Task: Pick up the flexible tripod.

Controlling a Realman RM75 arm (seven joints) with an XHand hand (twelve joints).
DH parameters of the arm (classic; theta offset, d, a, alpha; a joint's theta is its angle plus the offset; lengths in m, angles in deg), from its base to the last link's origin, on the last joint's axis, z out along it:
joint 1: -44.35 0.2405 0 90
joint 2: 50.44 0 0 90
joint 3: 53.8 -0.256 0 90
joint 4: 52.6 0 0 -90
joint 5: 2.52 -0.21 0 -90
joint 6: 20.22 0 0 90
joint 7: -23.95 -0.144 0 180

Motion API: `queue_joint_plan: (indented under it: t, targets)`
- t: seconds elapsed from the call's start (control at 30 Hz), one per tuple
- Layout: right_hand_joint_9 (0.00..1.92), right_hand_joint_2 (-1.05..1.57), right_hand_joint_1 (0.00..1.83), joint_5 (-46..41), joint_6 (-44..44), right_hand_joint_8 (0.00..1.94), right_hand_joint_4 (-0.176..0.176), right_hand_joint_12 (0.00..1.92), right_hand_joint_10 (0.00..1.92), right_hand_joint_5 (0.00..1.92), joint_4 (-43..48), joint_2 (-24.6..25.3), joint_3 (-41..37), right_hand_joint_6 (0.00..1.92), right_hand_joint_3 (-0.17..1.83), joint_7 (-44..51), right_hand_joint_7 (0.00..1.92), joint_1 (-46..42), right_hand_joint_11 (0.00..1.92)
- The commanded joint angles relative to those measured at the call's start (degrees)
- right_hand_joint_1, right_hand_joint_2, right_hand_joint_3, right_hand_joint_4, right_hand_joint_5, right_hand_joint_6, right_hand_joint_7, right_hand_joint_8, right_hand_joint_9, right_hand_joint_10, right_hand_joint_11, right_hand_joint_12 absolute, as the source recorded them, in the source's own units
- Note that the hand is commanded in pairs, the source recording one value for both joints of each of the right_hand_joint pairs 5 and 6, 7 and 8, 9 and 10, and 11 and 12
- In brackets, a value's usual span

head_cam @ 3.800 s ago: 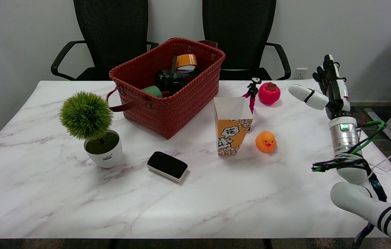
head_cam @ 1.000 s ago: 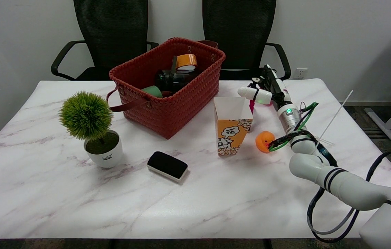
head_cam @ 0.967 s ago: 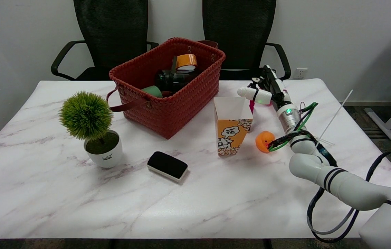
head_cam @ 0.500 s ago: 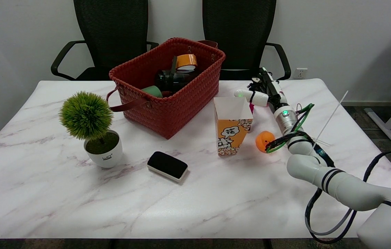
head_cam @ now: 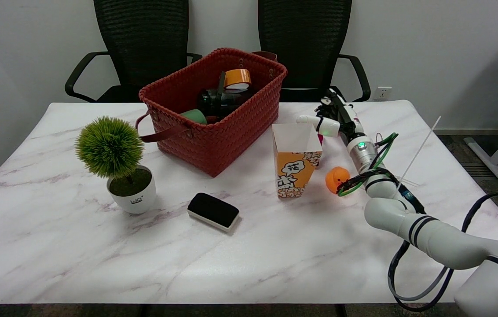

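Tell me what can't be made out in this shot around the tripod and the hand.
Head view, the only one:
- Tripod: mostly hidden behind the right hand and the popcorn box; only a pink sliver shows.
- Grip: whether the hand holds the tripod can't be told; the contact is hidden.
- Duck: partly covered by the arm's cables.
- Basket contents: partly hidden by its wall.

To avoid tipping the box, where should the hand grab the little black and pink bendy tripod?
Probably the upper stem of the black-and-pink flexible tripod, where its legs meet, approached from the right. The orange-and-white paper popcorn box crowds its left, and the right hand is on that open side, hiding most of it.
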Motion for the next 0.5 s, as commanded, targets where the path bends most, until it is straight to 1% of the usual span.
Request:
queue_joint_plan:
  t: [0.03,0.17,0.23,0.4,0.5]
  targets:
    - [0.32,0.31,0.95,0.16,0.19,0.22,0.0,0.29,0.32,0.07,0.22,0.13,0.08,0.07,-0.17,-0.08,0.22,-0.46,0.29]
    - [0.34,0.34,0.94,0.16,0.19,0.25,0.0,0.3,0.34,0.06,0.05,0.13,0.08,0.06,-0.17,-0.08,0.25,-0.49,0.3]
    - [0.35,0.35,0.94,0.16,0.19,0.26,0.0,0.3,0.35,0.11,-0.02,0.13,0.03,0.11,-0.17,-0.08,0.26,-0.48,0.3]
    - [0.44,0.38,0.93,0.16,0.19,0.41,0.0,0.31,0.44,0.2,-0.02,0.13,0.0,0.2,-0.17,-0.08,0.41,-0.48,0.31]
    - [0.48,0.38,0.93,0.16,0.19,0.45,0.0,0.34,0.48,0.21,-0.02,0.13,0.0,0.21,-0.17,-0.08,0.45,-0.48,0.34]
